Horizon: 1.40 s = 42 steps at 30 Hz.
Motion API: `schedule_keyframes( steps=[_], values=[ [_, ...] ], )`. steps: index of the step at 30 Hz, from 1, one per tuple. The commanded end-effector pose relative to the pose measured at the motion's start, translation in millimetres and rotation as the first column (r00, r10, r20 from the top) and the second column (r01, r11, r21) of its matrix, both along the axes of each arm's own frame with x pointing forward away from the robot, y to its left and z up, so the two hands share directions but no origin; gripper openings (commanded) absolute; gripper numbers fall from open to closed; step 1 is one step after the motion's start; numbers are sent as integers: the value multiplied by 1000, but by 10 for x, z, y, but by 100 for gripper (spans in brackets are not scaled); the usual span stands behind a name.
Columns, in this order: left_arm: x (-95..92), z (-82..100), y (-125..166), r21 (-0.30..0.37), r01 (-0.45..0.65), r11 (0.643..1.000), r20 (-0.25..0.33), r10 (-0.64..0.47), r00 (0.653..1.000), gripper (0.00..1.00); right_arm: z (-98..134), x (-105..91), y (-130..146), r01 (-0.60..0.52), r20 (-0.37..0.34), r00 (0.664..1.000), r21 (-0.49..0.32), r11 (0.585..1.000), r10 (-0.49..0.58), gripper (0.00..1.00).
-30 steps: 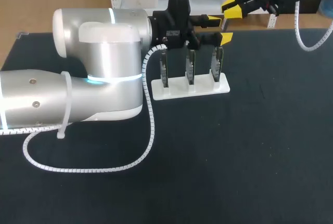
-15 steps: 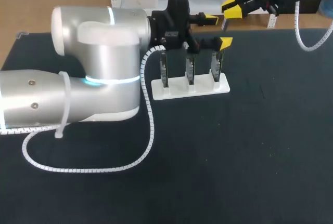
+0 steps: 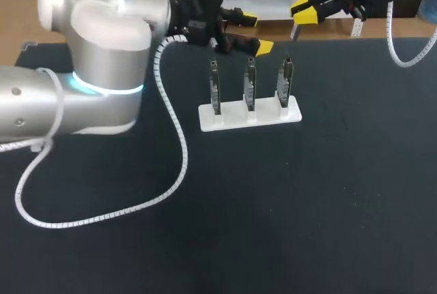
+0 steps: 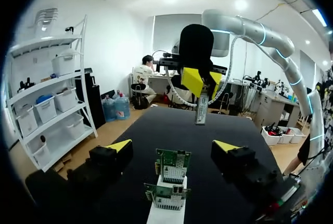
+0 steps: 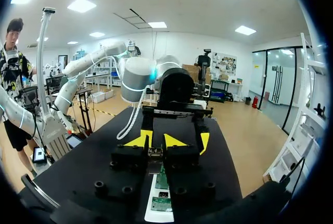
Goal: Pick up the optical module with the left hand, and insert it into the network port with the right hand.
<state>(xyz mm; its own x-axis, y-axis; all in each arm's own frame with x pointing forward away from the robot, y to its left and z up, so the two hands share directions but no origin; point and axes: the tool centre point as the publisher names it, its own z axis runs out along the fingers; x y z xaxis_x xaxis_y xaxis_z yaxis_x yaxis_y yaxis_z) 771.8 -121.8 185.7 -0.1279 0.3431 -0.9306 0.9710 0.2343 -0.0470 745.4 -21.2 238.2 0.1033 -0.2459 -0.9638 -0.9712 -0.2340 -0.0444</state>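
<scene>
The optical module (image 4: 201,107) hangs pinched in my right gripper's (image 3: 307,9) closed tips, just past the bench's (image 3: 328,192) far edge. My left gripper (image 3: 257,33) gapes empty above the rack (image 3: 249,116) of upright cards (image 3: 250,79). Insertion is in hand, I judge: next, line the module up with a card's port.

At the centre of the frame, the optical module (image 5: 155,154) is clamped between the yellow-tipped fingers of the right gripper (image 5: 156,142). Beneath them, a white rack (image 5: 156,211) carrying green boards (image 5: 161,181) is seen on the dark surface (image 5: 91,151), and the left arm (image 5: 171,86) beyond.
</scene>
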Motion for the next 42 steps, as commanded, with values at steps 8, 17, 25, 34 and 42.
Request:
schedule_keyframes(
  steps=[8,17,25,34,42],
  values=[
    [10,43,259,205,108,973,-96,-90,991,100,0,-21,-2,4,3,1000,-1,1000,-4,0],
    [-5,41,331,223,73,972,-100,-51,994,100,0,-21,-2,4,3,1000,-1,1000,-4,0],
    [-5,41,331,223,73,972,-100,-51,994,100,0,-21,-2,4,3,1000,-1,1000,-4,0],
    [-93,60,156,215,106,971,-92,-88,992,100,0,-21,-2,4,3,1000,-1,1000,-4,0],
    [-257,197,190,259,134,957,-64,-121,991,100,0,-21,-2,4,3,1000,-1,1000,-4,0]
  ],
)
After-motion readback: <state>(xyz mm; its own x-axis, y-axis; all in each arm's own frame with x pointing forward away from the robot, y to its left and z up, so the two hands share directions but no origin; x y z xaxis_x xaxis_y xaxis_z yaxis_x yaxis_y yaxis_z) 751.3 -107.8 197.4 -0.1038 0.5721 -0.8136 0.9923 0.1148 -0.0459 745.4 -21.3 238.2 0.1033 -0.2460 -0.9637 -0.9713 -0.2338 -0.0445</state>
